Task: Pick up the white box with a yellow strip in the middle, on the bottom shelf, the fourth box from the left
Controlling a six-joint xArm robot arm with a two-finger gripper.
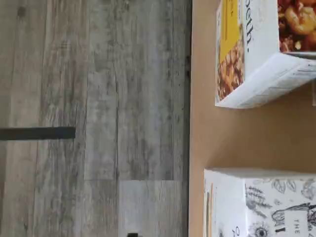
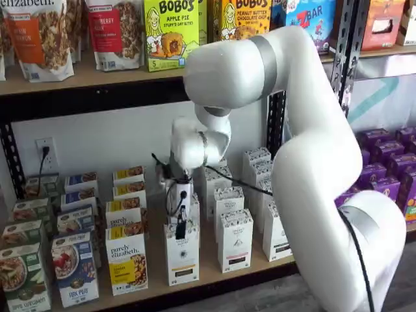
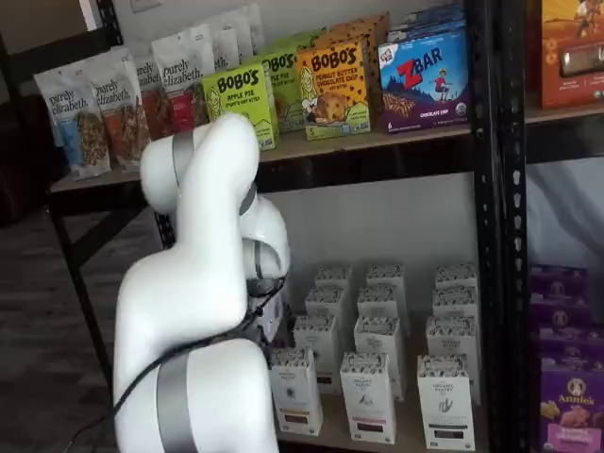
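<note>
White box with a yellow strip point(image 2: 182, 252): stands at front of bottom shelf point(image 2: 214, 276), not lifted. Gripper point(image 2: 181, 229) directly above it; finger state cannot be told. Grasp and lift remain.

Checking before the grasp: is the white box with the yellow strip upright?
Upright: the white box with a yellow strip stands on the bottom shelf.

I work in a mock shop aisle. Black metal shelving point(image 2: 342, 45) carries rows of packaged food: granola bags point(image 2: 39, 36), Bobo's boxes point(image 2: 170, 32), with a wall socket point(image 2: 44, 151) at nine o'clock.
</note>
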